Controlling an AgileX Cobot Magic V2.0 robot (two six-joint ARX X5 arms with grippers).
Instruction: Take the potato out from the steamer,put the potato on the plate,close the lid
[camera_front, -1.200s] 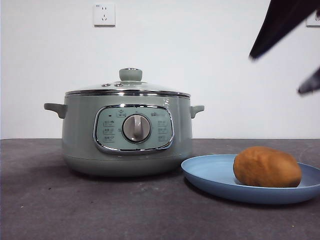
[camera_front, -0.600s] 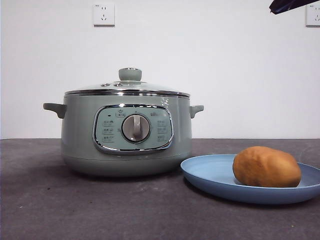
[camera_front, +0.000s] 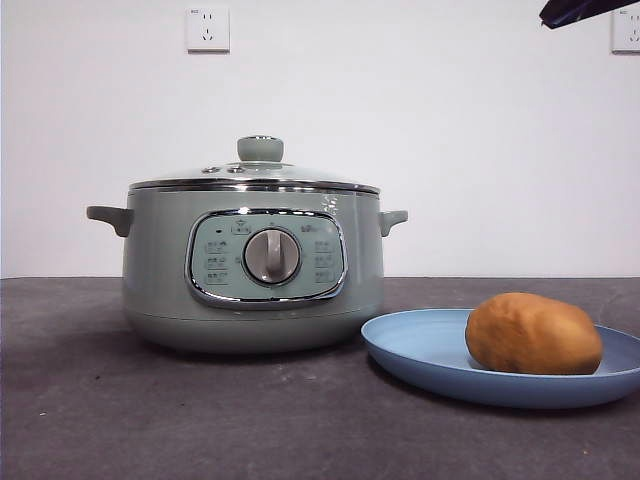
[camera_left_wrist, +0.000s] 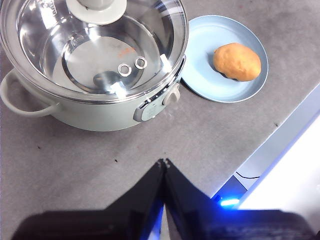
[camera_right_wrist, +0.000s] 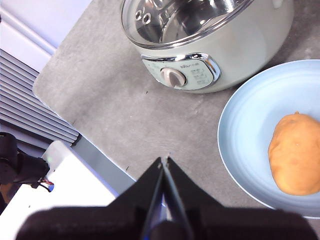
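Note:
The sage-green steamer (camera_front: 253, 266) stands on the dark table with its glass lid (camera_front: 256, 176) seated on the rim; through the lid (camera_left_wrist: 95, 47) the pot looks empty. To its right the orange-brown potato (camera_front: 533, 334) lies on the blue plate (camera_front: 420, 345). My left gripper (camera_left_wrist: 164, 162) hovers shut, high above the table in front of the steamer (camera_left_wrist: 105, 107), holding nothing. My right gripper (camera_right_wrist: 164, 160) is also shut and empty, high above the table near the plate (camera_right_wrist: 250, 130) and potato (camera_right_wrist: 295, 155). Only a black arm tip (camera_front: 580, 10) shows in the front view.
The table's front edge (camera_left_wrist: 280, 130) lies close beyond the plate in the left wrist view. White wall sockets (camera_front: 208, 28) sit on the back wall. Bare grey table (camera_front: 150, 420) stretches in front of the steamer.
One second ago a dark arm hung over the plate at the upper right; it has since risen out of view, leaving only a tip at the top corner. Both my grippers have closed, on nothing; the steamer, plate and potato have not moved.

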